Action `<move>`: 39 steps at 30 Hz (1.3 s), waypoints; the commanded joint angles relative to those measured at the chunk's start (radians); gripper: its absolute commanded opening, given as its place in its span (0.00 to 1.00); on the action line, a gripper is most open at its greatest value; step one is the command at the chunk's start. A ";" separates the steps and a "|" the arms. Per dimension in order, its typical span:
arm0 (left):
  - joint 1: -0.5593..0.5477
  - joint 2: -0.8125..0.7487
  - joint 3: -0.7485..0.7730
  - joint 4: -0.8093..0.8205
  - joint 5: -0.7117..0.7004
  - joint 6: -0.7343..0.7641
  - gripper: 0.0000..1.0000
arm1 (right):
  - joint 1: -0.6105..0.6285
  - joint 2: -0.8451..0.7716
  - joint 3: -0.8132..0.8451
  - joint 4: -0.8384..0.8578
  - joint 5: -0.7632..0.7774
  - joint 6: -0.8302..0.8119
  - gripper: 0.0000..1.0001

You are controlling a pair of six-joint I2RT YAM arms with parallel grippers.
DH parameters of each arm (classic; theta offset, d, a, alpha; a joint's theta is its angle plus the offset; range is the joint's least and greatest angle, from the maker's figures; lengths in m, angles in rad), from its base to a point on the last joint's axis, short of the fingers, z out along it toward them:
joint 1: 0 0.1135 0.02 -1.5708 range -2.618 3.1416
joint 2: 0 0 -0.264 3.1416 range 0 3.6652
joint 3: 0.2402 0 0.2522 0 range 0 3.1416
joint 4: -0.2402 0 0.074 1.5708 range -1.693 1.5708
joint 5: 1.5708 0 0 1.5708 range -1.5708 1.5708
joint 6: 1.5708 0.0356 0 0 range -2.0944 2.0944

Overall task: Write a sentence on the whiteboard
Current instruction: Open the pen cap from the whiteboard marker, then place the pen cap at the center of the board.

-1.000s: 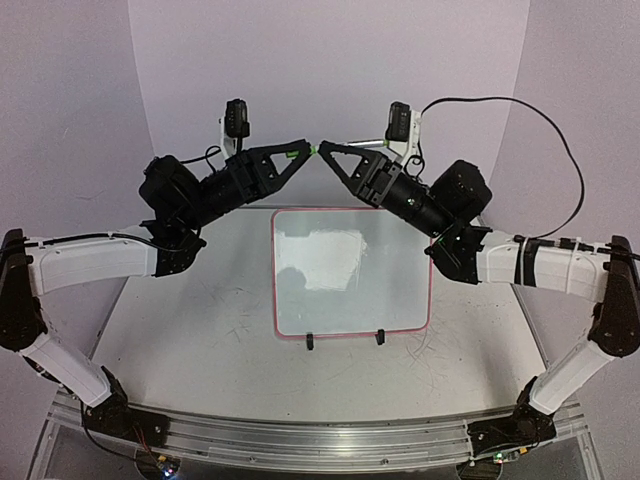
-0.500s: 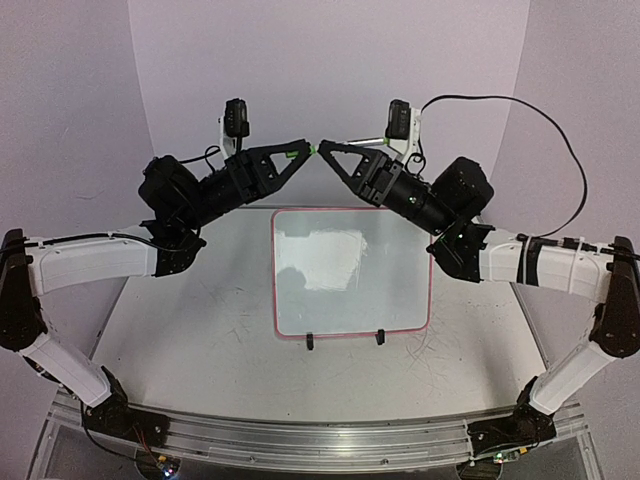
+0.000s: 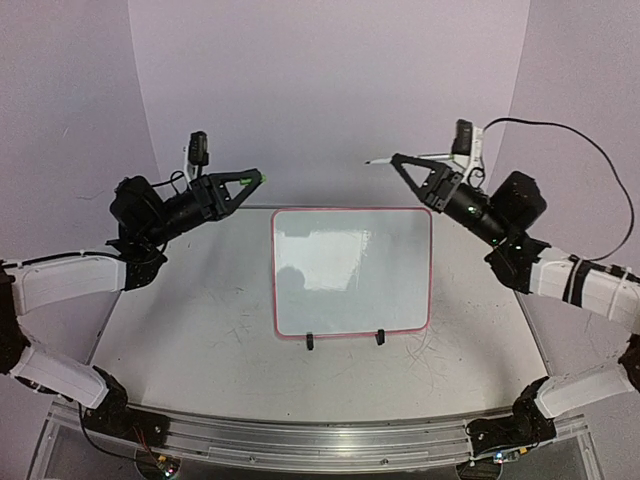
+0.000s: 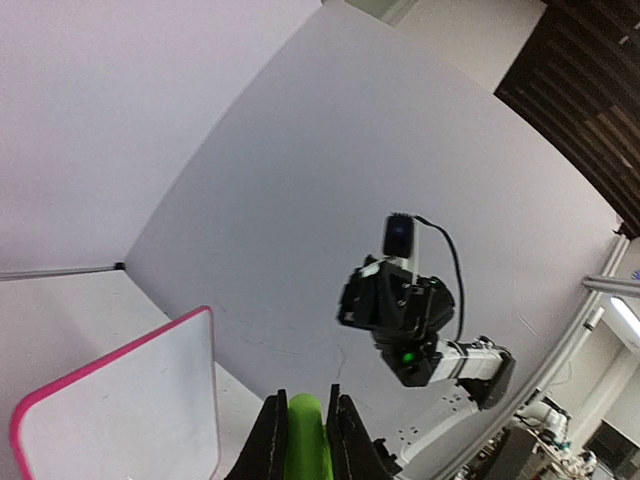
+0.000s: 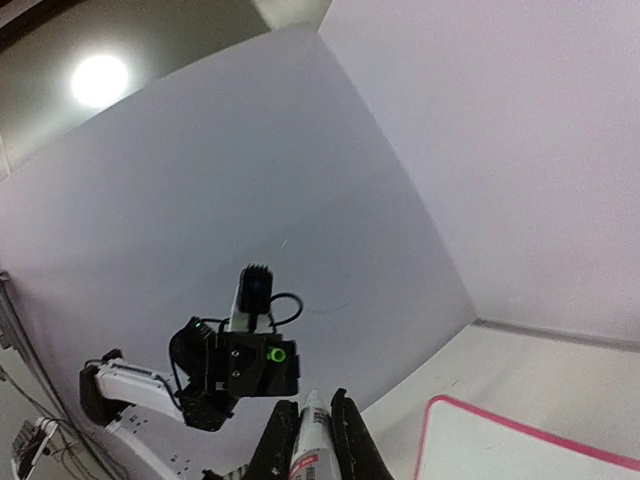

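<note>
Whiteboard (image 3: 350, 290) sits at the middle of the table (image 3: 200, 330), its surface blank; no green sentence shows on it. Both arms hover raised, well apart, either side of its far edge. Left tool (image 3: 257, 178) is pinching a green cap (image 4: 308, 440). Right tool (image 3: 395, 158) is pinching the marker (image 5: 312, 440), tip bare. Uncapping looks done; all the writing remains.

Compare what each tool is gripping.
Colour: the stubby bright-green plastic piece, likely a pen cap, sits in the left tool; the slim white marker pen in the right tool carries a red label. Reach: the green piece barely shows beyond the left tool; from above, the marker pen juts well past the right tool. Both are clamped in mid-air.
</note>
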 commanded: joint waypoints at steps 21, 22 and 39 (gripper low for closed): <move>0.087 0.122 0.001 -1.188 -0.645 0.315 0.00 | -0.053 -0.348 0.039 -0.741 0.608 -0.536 0.00; 0.087 0.152 0.004 -1.187 -0.638 0.315 0.00 | -0.053 -0.350 0.037 -0.741 0.600 -0.534 0.00; 0.048 0.421 0.078 -1.275 -0.760 0.364 0.03 | -0.054 -0.475 -0.007 -0.764 0.558 -0.619 0.00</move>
